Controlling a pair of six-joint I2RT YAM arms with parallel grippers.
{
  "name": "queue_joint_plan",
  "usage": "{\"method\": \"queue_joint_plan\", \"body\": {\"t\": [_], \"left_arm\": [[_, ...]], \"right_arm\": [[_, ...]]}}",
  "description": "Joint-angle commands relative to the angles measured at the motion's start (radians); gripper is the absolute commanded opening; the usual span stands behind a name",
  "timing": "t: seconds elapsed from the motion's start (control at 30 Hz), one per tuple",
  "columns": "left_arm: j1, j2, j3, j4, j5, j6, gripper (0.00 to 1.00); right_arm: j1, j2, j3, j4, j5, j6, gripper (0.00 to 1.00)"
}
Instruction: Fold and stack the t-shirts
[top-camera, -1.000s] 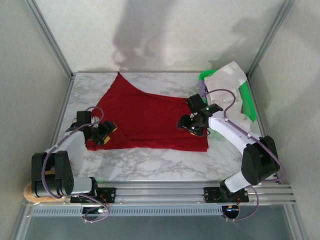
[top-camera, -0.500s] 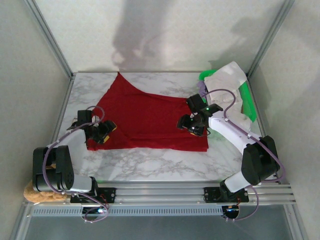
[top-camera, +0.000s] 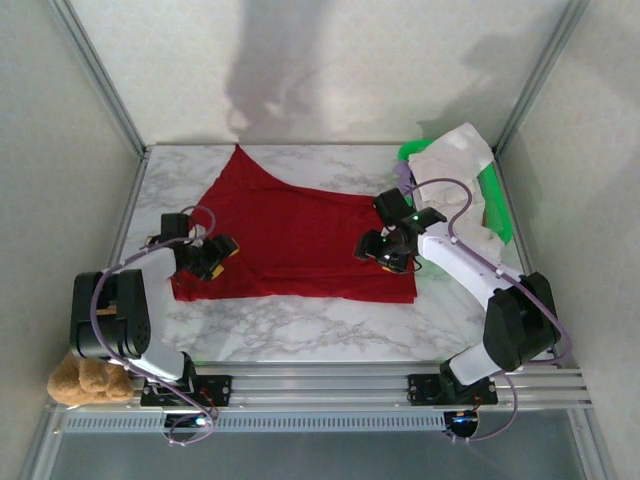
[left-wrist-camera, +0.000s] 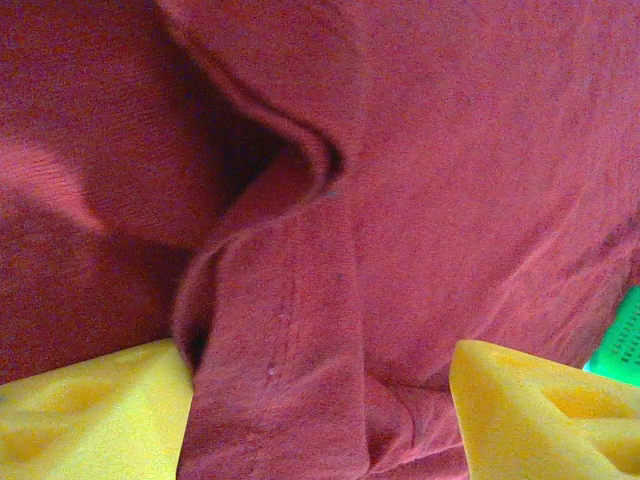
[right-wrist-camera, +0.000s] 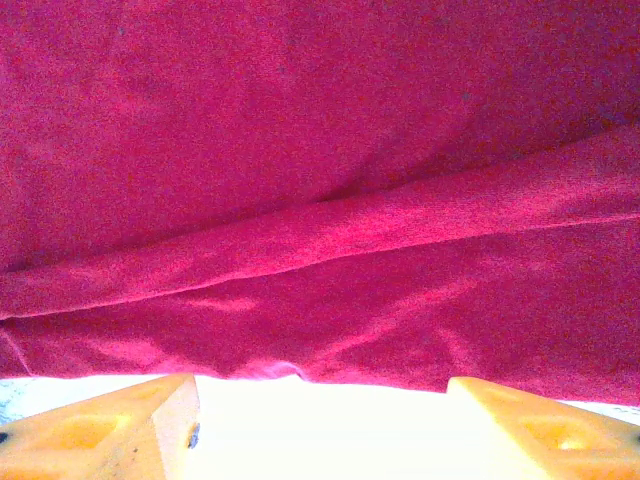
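"On the table (top-camera: 300, 325), item one?"
"Red t-shirt (top-camera: 300, 235): spread flat, long axis left to right. My left gripper (top-camera: 208, 258) is at its left end, jaws apart, straddling a ridge of cloth. My right gripper (top-camera: 384, 250) is at its right end, jaws apart, holding nothing."
"Item two?"
"White t-shirt (top-camera: 455, 160): heaped on the green basket (top-camera: 497, 205), nearer my right arm."

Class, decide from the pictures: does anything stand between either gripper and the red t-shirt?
Nothing visible does. The left gripper and right gripper sit directly at the red t-shirt, jaws open, with cloth right before their fingers.
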Motion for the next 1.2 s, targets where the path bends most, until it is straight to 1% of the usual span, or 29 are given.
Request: {"method": "queue_joint_plan", "body": {"t": [0.0, 0.03, 0.17, 0.33, 0.43, 0.57, 0.77, 0.87, 0.97, 1.0, 1.07, 1.17], "left_arm": [[-0.027, 0.025, 0.048, -0.016, 0.017, 0.043, 0.68], [-0.032, 0.03, 0.049, -0.009, 0.018, 0.041, 0.68], [-0.04, 0.046, 0.043, 0.054, 0.08, 0.006, 0.68], [-0.048, 0.081, 0.068, 0.092, 0.104, -0.019, 0.68], [-0.049, 0.125, 0.124, 0.067, 0.09, 0.007, 0.68], [-0.055, 0.188, 0.209, 0.063, 0.128, 0.0, 0.68], [-0.061, 0.253, 0.333, 0.039, 0.101, -0.066, 0.68], [-0.069, 0.279, 0.369, 0.069, 0.116, -0.093, 0.68], [-0.075, 0.328, 0.409, 0.129, 0.156, -0.148, 0.67], [-0.08, 0.326, 0.43, 0.119, 0.139, -0.149, 0.66], [-0.09, 0.287, 0.464, 0.063, 0.065, -0.112, 0.66], [-0.089, 0.212, 0.506, -0.071, -0.035, -0.028, 0.67]], "right_arm": [[0.006, -0.016, 0.018, -0.017, -0.007, -0.013, 0.67], [0.006, -0.016, 0.019, -0.019, -0.005, -0.014, 0.67], [0.006, -0.016, 0.021, -0.022, -0.003, -0.017, 0.67], [0.007, -0.018, 0.013, -0.023, 0.0, -0.021, 0.66], [0.007, -0.027, 0.013, -0.034, 0.007, -0.026, 0.66], [0.006, -0.063, 0.0, -0.051, 0.026, -0.027, 0.67], [0.007, -0.1, -0.057, -0.033, 0.016, -0.003, 0.67], [0.006, -0.095, -0.069, -0.024, 0.017, 0.0, 0.67], [0.007, -0.075, -0.065, -0.003, 0.011, -0.006, 0.67], [0.008, -0.06, -0.058, 0.003, 0.007, -0.009, 0.67], [0.015, -0.03, -0.043, 0.02, -0.003, -0.017, 0.66], [0.047, 0.025, -0.021, 0.061, -0.027, -0.017, 0.66]]}}
